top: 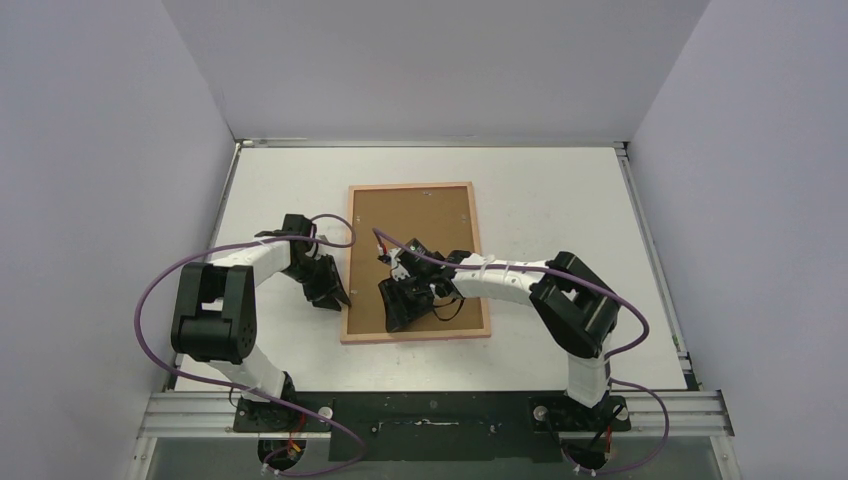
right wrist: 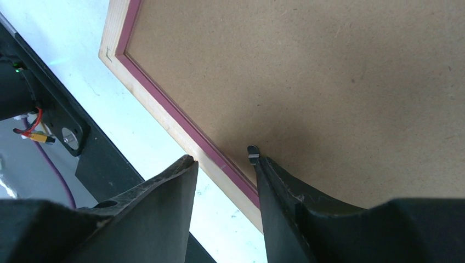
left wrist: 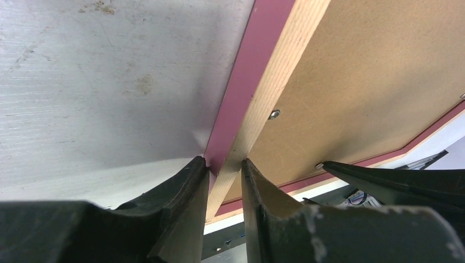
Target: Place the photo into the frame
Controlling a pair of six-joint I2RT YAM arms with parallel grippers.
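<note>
The frame [top: 481,262] lies face down on the table, pale wood back up, pink along its sides [left wrist: 241,76]. A brown backing board [top: 415,235] fills it. The photo is hidden. My left gripper [top: 338,297] is at the frame's left rail near the front corner. Its jaws [left wrist: 225,161] are closed on that rail, one finger on the pink outer side and the other on the inner edge. My right gripper [top: 402,312] stands open over the frame's near rail [right wrist: 164,118]. One of its fingertips [right wrist: 262,164] touches a small metal tab [right wrist: 253,152] on the board.
Another metal tab [left wrist: 274,114] sits on the left rail just ahead of my left fingers. The right gripper's dark finger [left wrist: 384,175] shows low on the board in the left wrist view. The black base plate [top: 430,420] runs along the table's near edge.
</note>
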